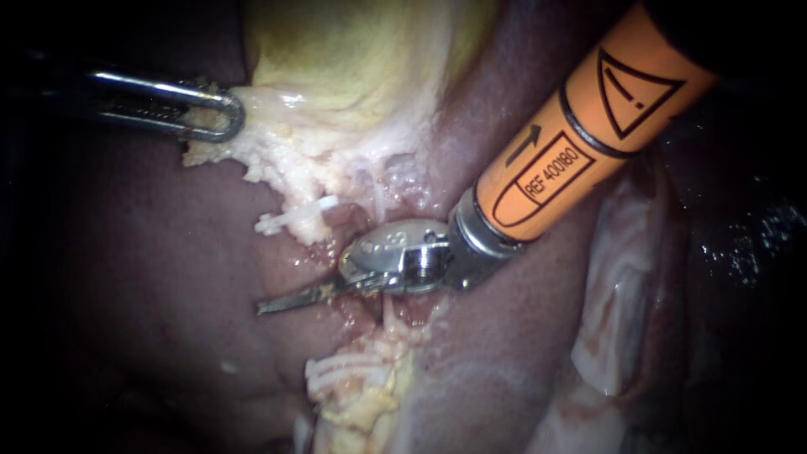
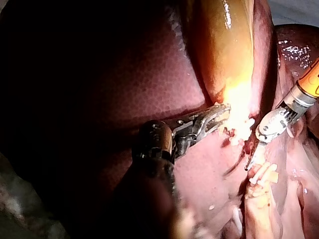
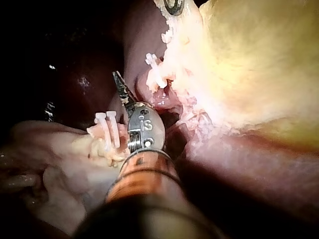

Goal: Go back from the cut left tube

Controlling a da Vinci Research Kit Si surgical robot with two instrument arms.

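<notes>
Two instruments are seen. At ten o'clock, the left instrument (image 1: 214,118) is clamped with both jaws on the pale edge of the gallbladder (image 1: 336,67). The two blades of the right instrument (image 1: 286,300) are closed together, empty. The cut tube (image 1: 361,382) is parted into two stumps. One clip (image 1: 296,215) is seen at the blades' twelve o'clock, two clips (image 3: 113,132) at their five.

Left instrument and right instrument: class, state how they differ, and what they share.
The left instrument has looped silver jaws; the right instrument ends in thin dark blades on an orange shaft. The left grips the pale edge of the gallbladder; the right's blades lie shut, holding nothing. Both sit over the liver.
</notes>
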